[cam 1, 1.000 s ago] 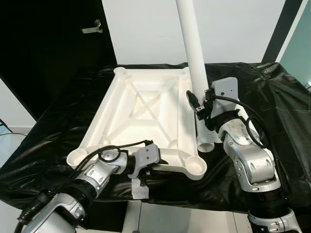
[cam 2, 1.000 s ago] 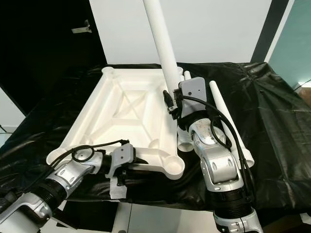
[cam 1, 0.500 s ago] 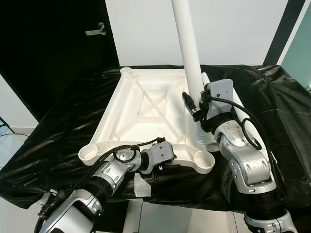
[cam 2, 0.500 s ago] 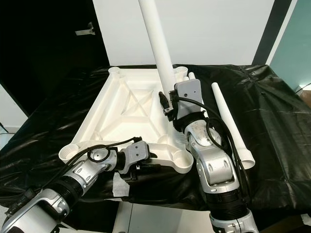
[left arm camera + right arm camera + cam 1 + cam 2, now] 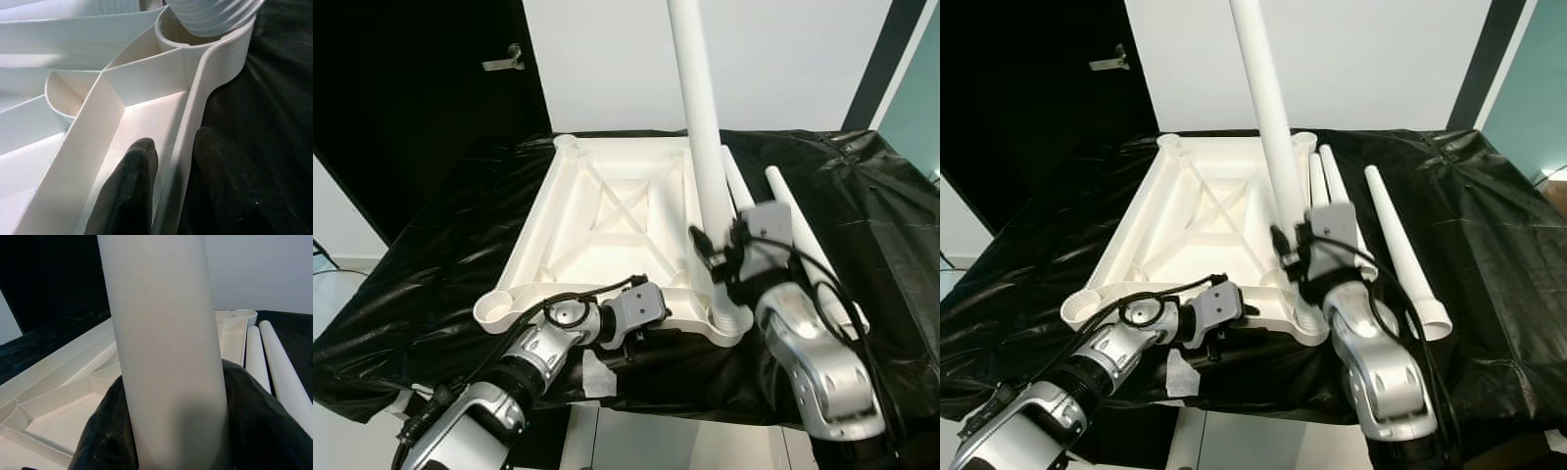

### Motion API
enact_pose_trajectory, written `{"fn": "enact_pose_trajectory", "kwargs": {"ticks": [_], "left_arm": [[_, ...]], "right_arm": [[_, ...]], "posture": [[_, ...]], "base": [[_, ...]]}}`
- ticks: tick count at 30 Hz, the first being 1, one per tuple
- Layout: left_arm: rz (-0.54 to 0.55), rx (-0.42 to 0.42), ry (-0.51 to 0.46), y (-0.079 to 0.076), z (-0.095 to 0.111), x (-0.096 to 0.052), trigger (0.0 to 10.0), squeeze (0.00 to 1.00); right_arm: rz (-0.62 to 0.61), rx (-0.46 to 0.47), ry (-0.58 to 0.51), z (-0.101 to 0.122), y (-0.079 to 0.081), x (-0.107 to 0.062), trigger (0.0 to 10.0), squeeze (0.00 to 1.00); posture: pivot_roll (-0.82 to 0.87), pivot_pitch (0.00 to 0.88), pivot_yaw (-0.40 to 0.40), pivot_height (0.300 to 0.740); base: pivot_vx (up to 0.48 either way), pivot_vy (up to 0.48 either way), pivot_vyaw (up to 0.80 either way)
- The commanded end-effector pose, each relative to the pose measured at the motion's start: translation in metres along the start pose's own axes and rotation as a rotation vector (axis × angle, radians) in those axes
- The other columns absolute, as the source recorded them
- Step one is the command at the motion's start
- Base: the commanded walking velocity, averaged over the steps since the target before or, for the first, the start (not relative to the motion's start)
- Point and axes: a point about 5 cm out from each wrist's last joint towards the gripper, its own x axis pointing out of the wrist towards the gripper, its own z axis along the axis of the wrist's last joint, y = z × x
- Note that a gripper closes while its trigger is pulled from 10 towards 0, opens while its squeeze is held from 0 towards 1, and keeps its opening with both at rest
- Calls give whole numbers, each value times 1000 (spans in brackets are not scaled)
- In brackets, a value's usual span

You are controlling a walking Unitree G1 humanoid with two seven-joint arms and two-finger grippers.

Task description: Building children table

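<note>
Right gripper (image 5: 171, 431) clamping upright leg (image 5: 697, 147) over tabletop (image 5: 607, 220) corner socket (image 5: 205, 39); left gripper (image 5: 171, 196) pinching tabletop's near rim.

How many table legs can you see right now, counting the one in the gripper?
4. One leg stands upright in the right gripper, its base at the tabletop's near right corner socket. Three spare legs lie on the black cloth right of it: two close together, one apart.
</note>
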Motion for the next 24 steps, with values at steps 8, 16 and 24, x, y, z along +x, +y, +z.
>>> {"fn": "enact_pose_trajectory", "kwargs": {"ticks": [8,16,24], "left_arm": [[-29,-46,85,-13,-20,4,10000,0],[-8,-52,84,-11,-21,4,10000,0],[7,-76,83,-13,-25,2,10000,0]], "right_arm": [[30,-51,11,-13,-4,4,10000,0],[140,-127,-48,-15,7,3,10000,0],[188,-77,-75,-25,4,-17,10000,0]], "posture": [[-135,0,42,740],[-121,0,29,740],[-114,0,26,740]], "base": [[0,0,0],[0,0,0],[0,0,0]]}}
